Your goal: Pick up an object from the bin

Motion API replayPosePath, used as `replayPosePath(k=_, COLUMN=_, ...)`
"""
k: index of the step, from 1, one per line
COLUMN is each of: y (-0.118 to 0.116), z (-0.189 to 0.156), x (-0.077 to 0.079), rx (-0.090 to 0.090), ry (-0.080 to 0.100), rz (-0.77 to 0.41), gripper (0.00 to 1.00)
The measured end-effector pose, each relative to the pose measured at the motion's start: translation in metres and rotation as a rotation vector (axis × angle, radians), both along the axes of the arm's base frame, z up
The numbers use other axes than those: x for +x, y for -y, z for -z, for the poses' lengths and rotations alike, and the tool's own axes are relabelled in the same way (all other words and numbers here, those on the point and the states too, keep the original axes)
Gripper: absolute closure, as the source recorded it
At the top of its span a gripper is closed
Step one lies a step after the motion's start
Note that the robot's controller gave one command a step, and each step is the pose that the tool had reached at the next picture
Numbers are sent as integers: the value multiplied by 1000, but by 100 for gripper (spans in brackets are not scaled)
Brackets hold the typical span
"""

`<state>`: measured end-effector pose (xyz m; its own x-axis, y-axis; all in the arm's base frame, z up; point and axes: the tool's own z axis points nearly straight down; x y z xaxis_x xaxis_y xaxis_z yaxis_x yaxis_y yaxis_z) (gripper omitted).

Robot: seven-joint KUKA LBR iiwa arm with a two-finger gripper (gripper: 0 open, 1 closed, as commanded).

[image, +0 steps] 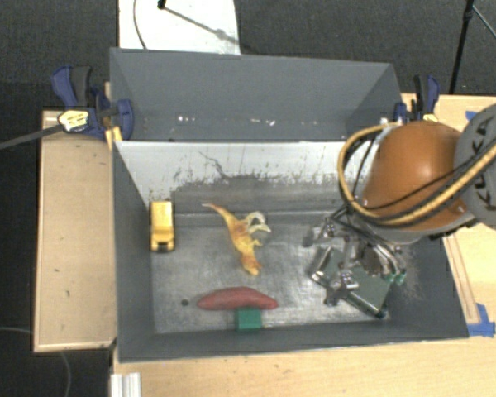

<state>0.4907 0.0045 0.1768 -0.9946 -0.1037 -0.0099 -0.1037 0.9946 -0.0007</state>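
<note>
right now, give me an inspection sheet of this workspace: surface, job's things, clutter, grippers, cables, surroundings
surface: grey metal bin, floor scuffed
job's things: dark green flat piece at right front, under the gripper
clutter: yellow toy bus left, yellow dinosaur middle, red oblong thing and green block front
grippers: gripper low over the flat piece
cables: cables looped over the orange cover
surroundings: dark floor
</note>
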Motion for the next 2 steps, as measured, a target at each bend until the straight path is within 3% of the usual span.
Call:
replayPosePath(k=1, y=1, z=29, x=-3, rx=-1, ry=-11, rz=-334, gripper=0)
replayPosePath(k=2, y=-36, z=40, x=-2, rx=-2, ry=-9, rz=-417, gripper=0)
